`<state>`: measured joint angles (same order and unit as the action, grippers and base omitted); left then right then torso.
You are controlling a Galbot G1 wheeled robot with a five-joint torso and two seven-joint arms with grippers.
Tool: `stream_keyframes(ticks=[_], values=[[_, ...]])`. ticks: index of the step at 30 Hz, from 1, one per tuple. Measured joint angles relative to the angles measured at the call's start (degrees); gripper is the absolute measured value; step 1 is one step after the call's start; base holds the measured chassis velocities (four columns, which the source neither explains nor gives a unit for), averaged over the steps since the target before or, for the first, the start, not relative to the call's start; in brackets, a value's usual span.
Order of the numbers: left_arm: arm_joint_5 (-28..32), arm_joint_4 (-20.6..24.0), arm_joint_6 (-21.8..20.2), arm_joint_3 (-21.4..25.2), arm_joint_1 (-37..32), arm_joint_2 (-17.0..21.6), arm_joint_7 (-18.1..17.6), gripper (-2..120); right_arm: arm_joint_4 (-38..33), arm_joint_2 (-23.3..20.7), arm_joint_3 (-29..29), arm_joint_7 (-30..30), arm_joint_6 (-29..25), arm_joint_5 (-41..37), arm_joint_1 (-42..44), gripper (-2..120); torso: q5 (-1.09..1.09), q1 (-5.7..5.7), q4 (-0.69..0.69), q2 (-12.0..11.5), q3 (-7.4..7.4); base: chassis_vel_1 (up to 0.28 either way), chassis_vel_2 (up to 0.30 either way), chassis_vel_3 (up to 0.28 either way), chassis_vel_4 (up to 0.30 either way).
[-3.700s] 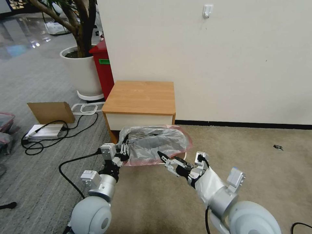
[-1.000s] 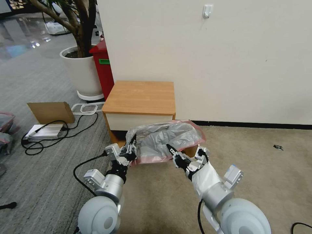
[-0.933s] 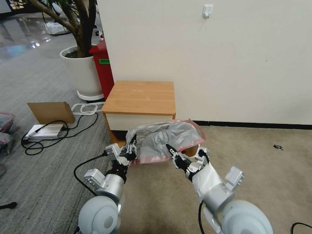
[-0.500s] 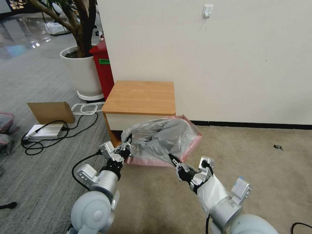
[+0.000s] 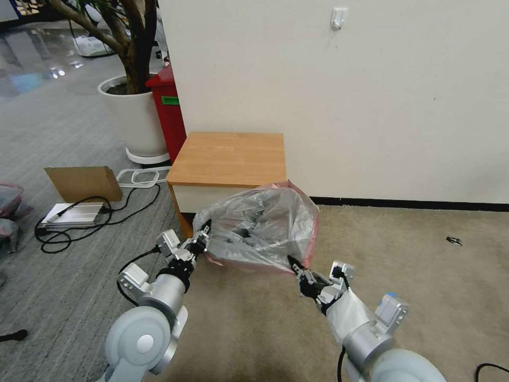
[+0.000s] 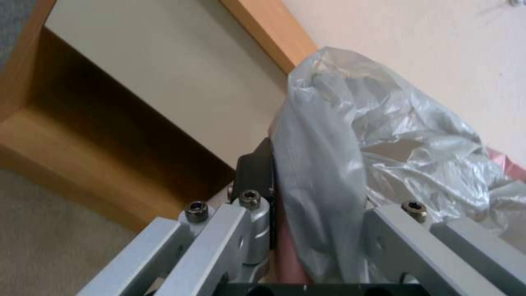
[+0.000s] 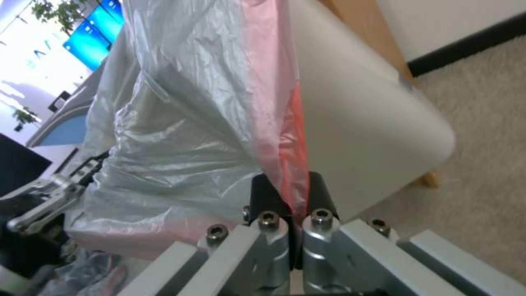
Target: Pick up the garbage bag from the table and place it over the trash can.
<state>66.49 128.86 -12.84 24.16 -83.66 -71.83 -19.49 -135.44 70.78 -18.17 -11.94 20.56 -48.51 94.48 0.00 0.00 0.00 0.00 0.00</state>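
Both arms reach forward and low in front of the bench [image 5: 228,159], elbows down near the bottom of the head view. Left pincer [image 5: 203,237] is clamped on the left edge of the garbage bag [image 5: 260,225]; the left wrist view shows the grey film and pink rim drawn between its fingers [image 6: 257,172]. Right pincer [image 5: 295,263] is pinched tight on the pink rim at the bag's lower right; its two black fingertips [image 7: 266,197] meet on the plastic in the right wrist view.

The bag hangs stretched between the two pincers, mouth spread, billowing up in front of the bench's white drawer front. It is off the bench top, which is bare wood.

The trash can [image 7: 361,135] sits right behind the bag's pink rim in the right wrist view, cream-white wall with a rounded corner, just beside the right pincer. Cannot tell whether the bag already laps over its rim.

Around: white plant pot [image 5: 132,114] and red cabinet [image 5: 168,114] to the left of the bench by the wall, cardboard piece [image 5: 82,183] and cables [image 5: 79,220] on the grey carpet further left.
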Motion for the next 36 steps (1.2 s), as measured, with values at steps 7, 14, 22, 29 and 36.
stream_keyframes(ticks=[7,14,22,29,36], values=[[0.62,-0.8,-0.31,0.49,0.14,-0.18,0.01,11,-0.2,0.25,-2.16,5.76,-1.8,3.23,1.37,8,0.0,0.0,0.0,0.0,0.0,0.0,0.0,0.0,0.0],[-0.32,-3.9,0.2,1.1,1.17,-0.42,-0.51,11,-3.48,1.58,-4.35,12.15,-5.67,5.52,7.85,33,0.0,0.0,-0.01,0.0,0.0,0.0,0.0,0.0,0.0],[-0.87,-5.5,0.25,1.4,1.04,-0.17,-0.66,11,-5.06,2.86,-7.41,17.17,-10.47,4.95,9.52,60,-0.02,0.0,-0.02,0.0,-0.01,0.0,0.0,0.0,0.0],[-2.37,-4.39,-0.03,0.35,-0.24,-0.21,0.21,11,4.48,5.82,-6.03,12.71,-10.79,6.3,-7.37,88,0.01,0.0,0.0,0.0,0.0,0.0,0.0,0.0,0.0],[-2.54,-3.73,-0.18,-0.48,-0.21,-0.3,0.51,11,10.48,8.33,-5.08,10.37,-11.06,6.86,-11.5,100,0.0,0.0,0.0,0.0,0.0,0.0,0.0,0.0,0.0]])
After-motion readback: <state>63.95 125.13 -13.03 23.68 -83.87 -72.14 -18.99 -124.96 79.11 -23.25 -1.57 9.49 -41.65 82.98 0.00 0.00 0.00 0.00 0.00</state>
